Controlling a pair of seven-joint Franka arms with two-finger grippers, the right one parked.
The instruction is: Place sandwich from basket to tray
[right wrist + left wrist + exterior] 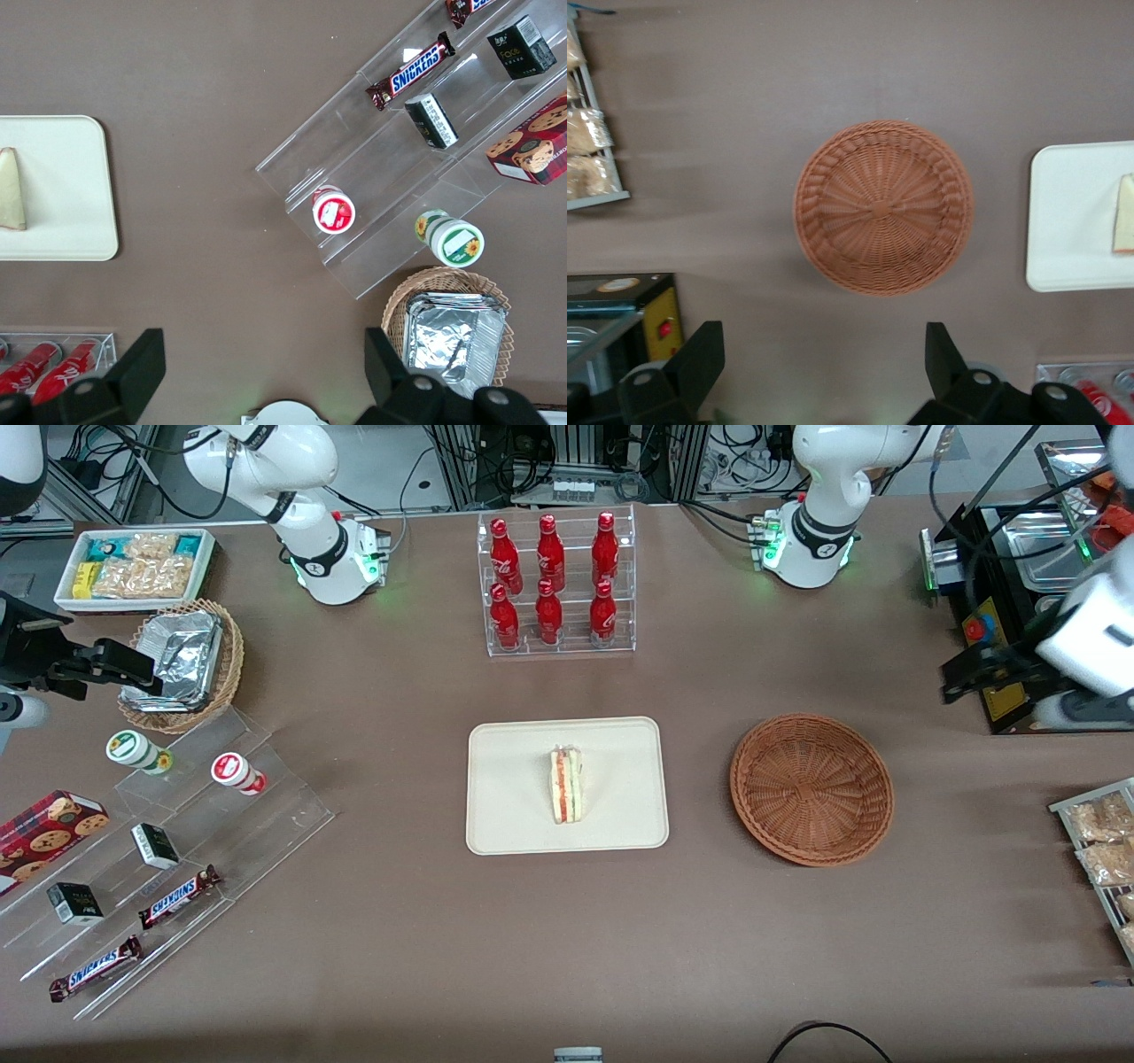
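Note:
The sandwich [565, 784] stands on its edge in the middle of the cream tray [514, 815], filling layers facing up. The reddish-brown wicker basket [811, 788] sits beside the tray, toward the working arm's end, with nothing in it. My gripper [955, 677] hangs above the table toward the working arm's end, apart from the basket and farther from the front camera. The left wrist view looks down on the basket [883, 206], the tray's rim [1072, 239] and an edge of the sandwich [1124, 212]. The gripper [822, 354] is open and holds nothing.
A clear rack of red bottles [558, 584] stands farther back than the tray. Toward the parked arm's end are a stepped acrylic shelf [177, 841] with snacks and a tan basket of foil containers [182, 660]. A black machine [1001, 602] and a packet rack [1103, 850] flank the working arm's end.

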